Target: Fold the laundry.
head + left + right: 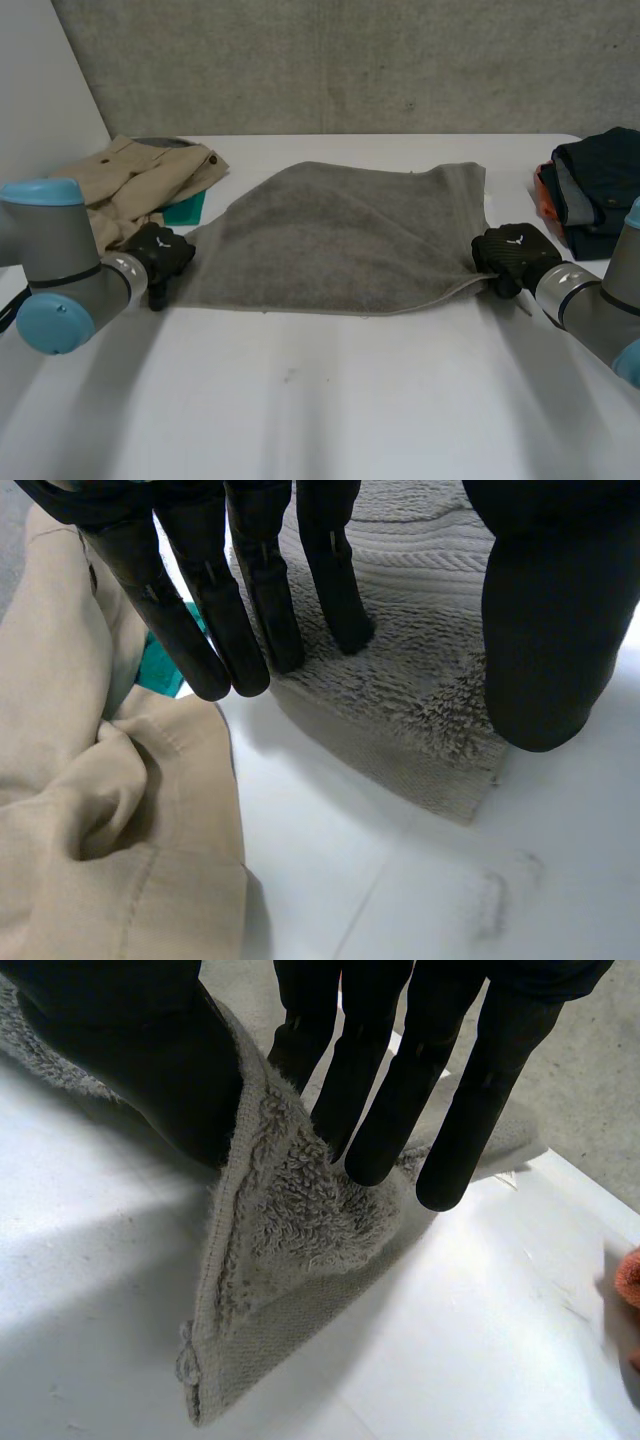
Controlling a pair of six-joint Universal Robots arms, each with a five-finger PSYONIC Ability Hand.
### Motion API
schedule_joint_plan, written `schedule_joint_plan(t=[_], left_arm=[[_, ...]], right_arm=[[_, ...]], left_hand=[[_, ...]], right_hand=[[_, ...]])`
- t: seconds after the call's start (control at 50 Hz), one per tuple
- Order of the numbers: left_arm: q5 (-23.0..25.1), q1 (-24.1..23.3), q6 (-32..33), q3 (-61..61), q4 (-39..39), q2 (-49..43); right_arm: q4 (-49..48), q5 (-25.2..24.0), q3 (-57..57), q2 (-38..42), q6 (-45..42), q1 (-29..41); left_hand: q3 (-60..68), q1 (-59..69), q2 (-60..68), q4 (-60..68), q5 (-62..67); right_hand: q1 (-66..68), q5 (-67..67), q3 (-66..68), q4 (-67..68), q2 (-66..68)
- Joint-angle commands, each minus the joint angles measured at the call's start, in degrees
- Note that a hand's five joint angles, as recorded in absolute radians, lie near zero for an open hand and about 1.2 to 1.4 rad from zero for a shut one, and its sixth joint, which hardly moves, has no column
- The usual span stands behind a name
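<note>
A grey towel (340, 235) lay spread flat in the middle of the white table (320, 400). The left hand (158, 258) was at the towel's near left corner. Its fingers (265, 590) were straight, with some tips down on the towel, and the thumb stood at the towel's edge. The corner lay flat, so this hand was open and not holding it. At the towel's near right corner, the right hand (512, 255) pinched the cloth between thumb and fingers, and that corner was bunched and lifted a little. Past the towel's left side lay beige trousers (120, 180). A teal thing (187, 208) peeked out from under them, too hidden to tell what it was. Past the towel's right side sat a pile of dark clothes (600, 185) with something orange (548, 195), cut off at the side.
</note>
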Motion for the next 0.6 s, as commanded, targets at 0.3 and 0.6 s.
schedule_joint_plan(t=[0.3, 0.6], left_arm=[[0.9, -0.4, 0.1, 5.7, -1.1, -2.0], [1.0, 2.8, 0.9, -2.3, -20.5, 8.5]], right_arm=[[0.0, 0.0, 0.2, -0.1, -0.4, 0.3], [17.8, -4.8, -0.4, -8.2, -2.0, -3.6]], left_hand=[[36.3, 36.3, 36.3, 36.4, 38.7], [38.7, 38.7, 38.7, 38.8, 41.1]], right_hand=[[16.0, 11.4, 11.9, 11.3, 12.6], [16.0, 11.4, 11.9, 11.3, 12.6]])
